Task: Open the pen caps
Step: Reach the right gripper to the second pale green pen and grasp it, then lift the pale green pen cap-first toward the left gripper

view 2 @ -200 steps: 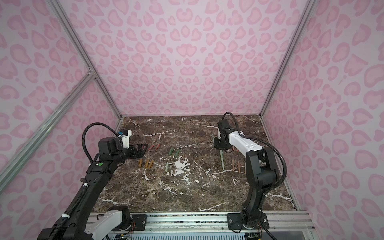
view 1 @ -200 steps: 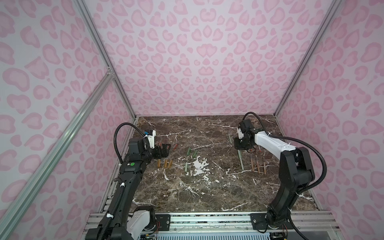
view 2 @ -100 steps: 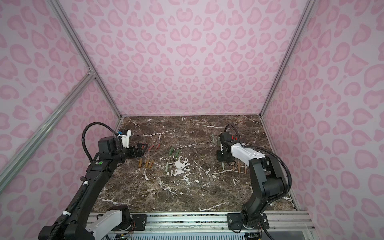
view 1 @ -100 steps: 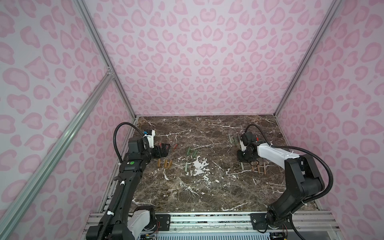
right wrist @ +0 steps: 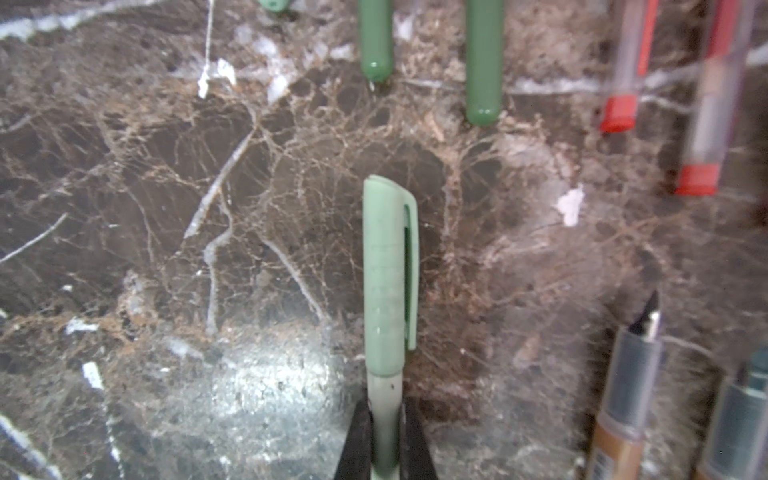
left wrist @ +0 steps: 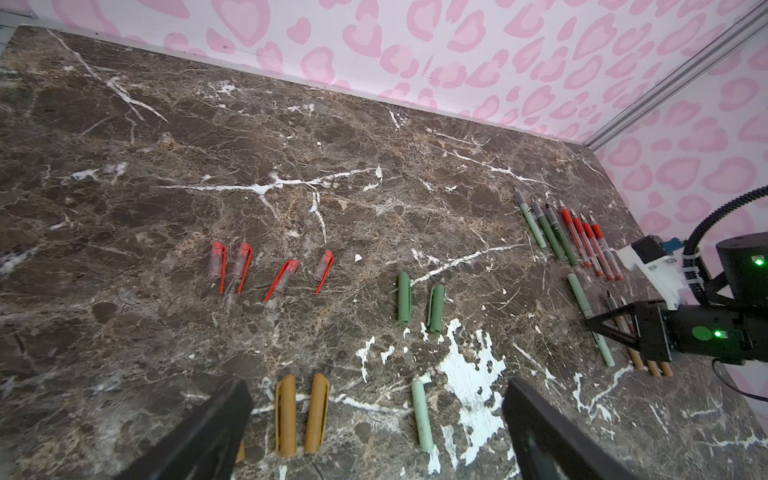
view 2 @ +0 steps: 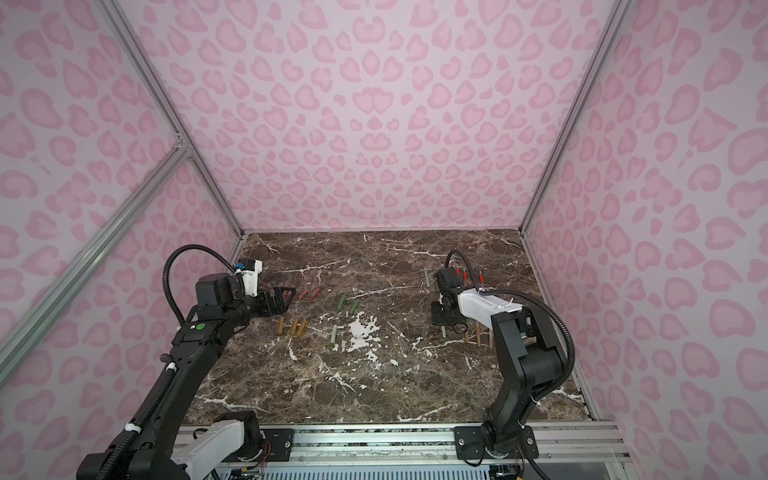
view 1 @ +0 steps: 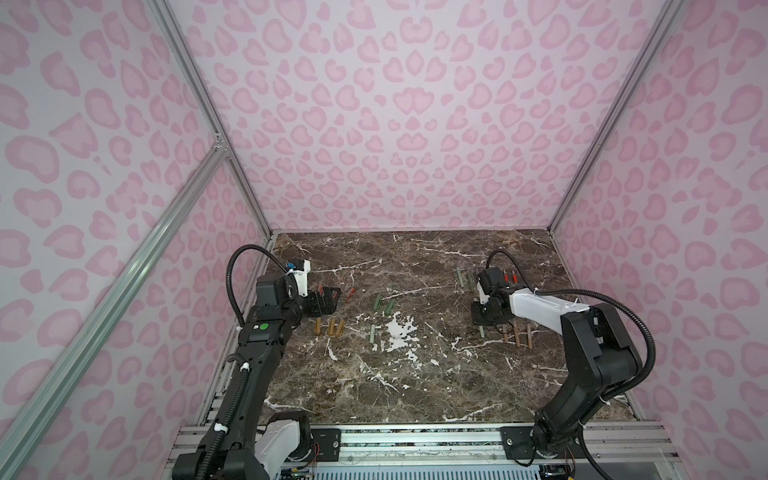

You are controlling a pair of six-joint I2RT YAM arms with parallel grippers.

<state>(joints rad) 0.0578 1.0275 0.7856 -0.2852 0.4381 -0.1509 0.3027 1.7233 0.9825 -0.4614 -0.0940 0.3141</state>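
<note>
1. Right claw (right wrist: 384, 419): clamped tight on the barrel of a pale green pen (right wrist: 384, 386) that lies flat on the marble table (right wrist: 145, 208).
2. That pen's cap (right wrist: 388, 266) is on. It sticks out just beyond the claw tips, clear of the jaws, w/ its clip along one side. The jaws grip bare barrel right behind the cap's open end.
3. In both top views the right claw is down at table level, right of centre, w/ the arm reaching in from the front-right corner.
4. Near the held pen are uncapped brown pens (view 1: 517, 336), just beside it toward the right wall. Uncapped dark green pens (left wrist: 552, 237) & red pens (left wrist: 590, 245) lie nearer the back wall.
5. Left claw (left wrist: 376, 386): jaws spread wide, nothing between them, held above the table on the left side.
6. Loose pen caps (view 1: 377, 302) lie on the left & middle of the table, well apart from the right claw: 4 red caps (left wrist: 243, 266) in a row, 2 dark green caps (left wrist: 404, 297) side by side, 1 pale green cap (left wrist: 422, 415).
7. Tan caps (left wrist: 286, 415): 3 in the top views, close by the left claw. Its wrist view shows 2 in full, and the 3rd is mostly hidden behind a finger.
</note>
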